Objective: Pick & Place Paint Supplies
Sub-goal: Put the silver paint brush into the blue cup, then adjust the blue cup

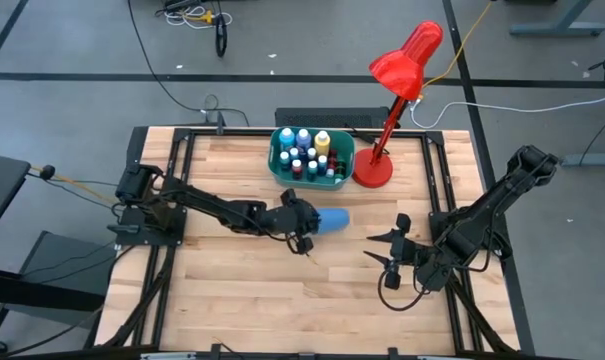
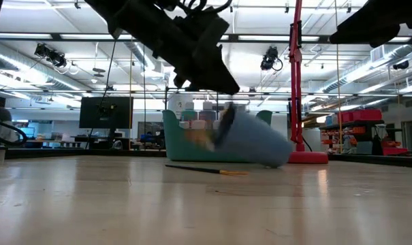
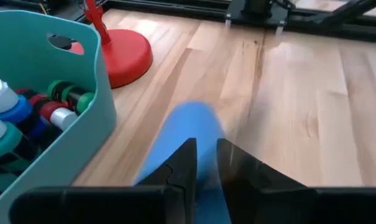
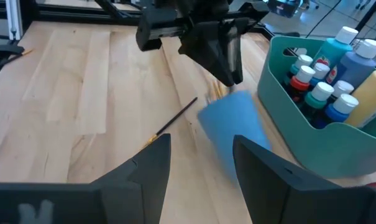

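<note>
Across the wooden worktop point(image 1: 242, 290), both arms reach inward. At its far edge sits a teal tub point(image 1: 282, 170) crowded with paint bottles point(image 1: 304, 150), a red lamp point(image 1: 374, 170) just beside it. In front of the tub a blue cup point(image 1: 334, 219) is tipped over, blurred, at the left pincer point(image 1: 304, 226); whether those narrowly parted fingers grip it, I cannot tell. Farther right, the right pincer point(image 1: 385, 247) hangs released, holding nothing. One thin paintbrush point(image 4: 172, 121) lies flat near the cup.
</note>
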Robot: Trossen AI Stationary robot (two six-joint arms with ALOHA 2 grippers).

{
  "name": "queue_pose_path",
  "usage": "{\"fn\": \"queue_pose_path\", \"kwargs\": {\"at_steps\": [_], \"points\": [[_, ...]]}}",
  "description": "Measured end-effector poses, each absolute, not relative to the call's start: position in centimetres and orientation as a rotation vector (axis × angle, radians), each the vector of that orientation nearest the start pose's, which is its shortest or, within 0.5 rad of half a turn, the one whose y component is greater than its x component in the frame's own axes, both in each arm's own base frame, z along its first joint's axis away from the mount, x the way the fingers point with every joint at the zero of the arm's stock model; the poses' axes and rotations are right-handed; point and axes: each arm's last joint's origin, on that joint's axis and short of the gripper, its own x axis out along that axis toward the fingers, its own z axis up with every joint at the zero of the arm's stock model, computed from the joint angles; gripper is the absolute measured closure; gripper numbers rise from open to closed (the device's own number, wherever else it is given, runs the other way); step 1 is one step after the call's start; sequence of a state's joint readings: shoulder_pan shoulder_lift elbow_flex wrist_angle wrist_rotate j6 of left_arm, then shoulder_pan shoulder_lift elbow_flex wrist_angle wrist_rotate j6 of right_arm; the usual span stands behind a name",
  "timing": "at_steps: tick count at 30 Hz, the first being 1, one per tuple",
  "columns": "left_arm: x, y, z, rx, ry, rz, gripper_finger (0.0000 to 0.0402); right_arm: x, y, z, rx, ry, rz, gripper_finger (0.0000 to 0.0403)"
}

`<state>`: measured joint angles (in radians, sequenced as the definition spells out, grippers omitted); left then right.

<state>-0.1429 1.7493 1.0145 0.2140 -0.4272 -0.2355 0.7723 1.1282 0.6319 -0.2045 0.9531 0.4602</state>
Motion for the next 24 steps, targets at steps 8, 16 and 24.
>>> {"fn": "queue_pose_path", "kwargs": {"at_steps": [8, 16, 24], "points": [[37.1, -3.3, 20.0, -0.089, 0.442, 0.347, 0.0322, 17.1, 13.4, 22.4, -0.065, 0.396, -0.27, 0.0227], [37.0, -3.1, 19.8, -0.091, 0.466, 0.334, 0.031, 18.1, 13.0, 21.6, -0.026, 0.455, -0.259, 0.0209], [36.7, -2.6, 19.1, -0.211, 0.521, 0.362, 0.0241, 20.4, 11.6, 18.8, -0.142, 0.56, -0.379, 0.0163]]}}
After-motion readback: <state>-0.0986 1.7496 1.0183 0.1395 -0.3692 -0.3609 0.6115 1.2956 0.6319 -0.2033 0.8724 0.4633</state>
